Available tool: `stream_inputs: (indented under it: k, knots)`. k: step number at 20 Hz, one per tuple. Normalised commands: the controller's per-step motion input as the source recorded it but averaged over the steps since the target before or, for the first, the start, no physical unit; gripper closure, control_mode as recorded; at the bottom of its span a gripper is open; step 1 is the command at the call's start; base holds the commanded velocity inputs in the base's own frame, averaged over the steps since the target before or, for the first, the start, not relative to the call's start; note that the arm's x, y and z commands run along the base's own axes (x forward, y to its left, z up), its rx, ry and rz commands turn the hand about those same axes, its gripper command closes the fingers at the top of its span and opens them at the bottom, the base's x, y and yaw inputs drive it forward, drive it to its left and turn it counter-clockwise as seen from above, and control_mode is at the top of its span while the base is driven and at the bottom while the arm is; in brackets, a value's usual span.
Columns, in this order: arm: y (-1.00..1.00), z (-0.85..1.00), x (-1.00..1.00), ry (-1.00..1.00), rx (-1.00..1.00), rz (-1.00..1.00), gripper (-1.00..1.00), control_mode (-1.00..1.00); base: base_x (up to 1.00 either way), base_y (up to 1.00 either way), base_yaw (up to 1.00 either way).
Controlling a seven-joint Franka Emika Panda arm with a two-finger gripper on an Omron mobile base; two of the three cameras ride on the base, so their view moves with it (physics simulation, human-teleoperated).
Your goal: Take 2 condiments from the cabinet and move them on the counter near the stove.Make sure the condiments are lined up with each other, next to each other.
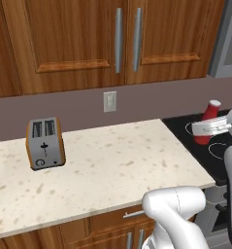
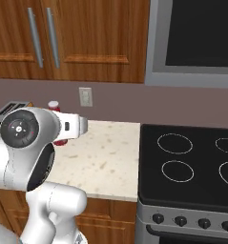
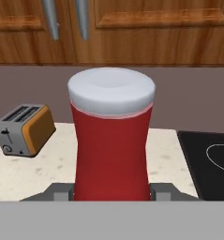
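Red condiment bottle [image 3: 111, 150] with a pale cap, upright, clamped between the jaws above the speckled bench [image 1: 112, 165], right of the toaster [image 1: 45, 143], near the stove [image 2: 191, 164].

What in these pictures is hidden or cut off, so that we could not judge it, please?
- Red bottle: base hidden behind the gripper in the hand view.
- Red bottle, right base view: body hidden behind the arm; cap visible.
- Toaster: mostly hidden behind the arm there.
- Stove: cut off at right edge, left base view.
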Motion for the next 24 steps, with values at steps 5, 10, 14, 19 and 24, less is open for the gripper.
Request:
stream_inputs:
  k: [5, 10, 14, 19, 24]
  knots:
    - [-0.22, -0.60, 0.41, 0.00, -0.05, 0.07, 1.00, -1.00, 0.00, 0.00, 0.00]
    - [-0.17, -0.38, 0.61, 0.05, -0.05, 0.07, 1.00, -1.00, 0.00, 0.00, 0.00]
    - [-0.16, -0.32, 0.61, 0.09, -0.02, 0.01, 1.00, -1.00, 0.00, 0.00, 0.00]
    - [-0.20, -0.44, 0.58, 0.01, 0.00, 0.00, 1.00, -1.00, 0.00, 0.00, 0.00]
    - [-0.34, -0.43, 0.54, 0.00, 0.00, 0.01, 1.00, -1.00, 0.00, 0.00, 0.00]
